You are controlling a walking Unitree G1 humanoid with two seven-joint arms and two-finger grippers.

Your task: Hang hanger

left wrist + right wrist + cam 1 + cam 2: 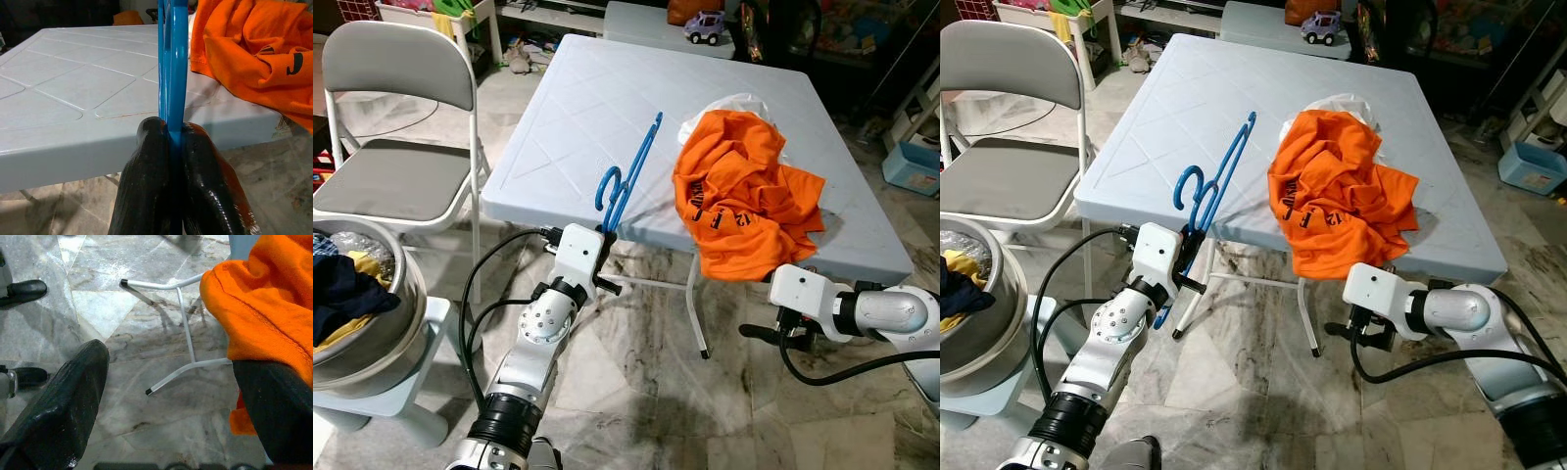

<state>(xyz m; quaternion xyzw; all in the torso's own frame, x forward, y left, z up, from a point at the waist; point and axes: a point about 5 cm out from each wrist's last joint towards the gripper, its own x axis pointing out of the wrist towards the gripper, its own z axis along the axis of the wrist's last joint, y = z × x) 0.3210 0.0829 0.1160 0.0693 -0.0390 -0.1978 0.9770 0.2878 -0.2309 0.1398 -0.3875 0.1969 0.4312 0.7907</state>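
In your head view, the blue hanger (628,176) is held upright at the table (568,108) beside the orange shirt (739,191), its lower end below the near edge. In your left wrist view, the left gripper (173,129) is clamped on that hanger. In your right wrist view, the right gripper (181,382) is spread wide, empty, below the hanging shirt.

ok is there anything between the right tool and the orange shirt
Nothing visible. The right tool is open just below the table edge, and the orange shirt hangs over that edge right beside one finger. The left tool is shut on the blue hanger.
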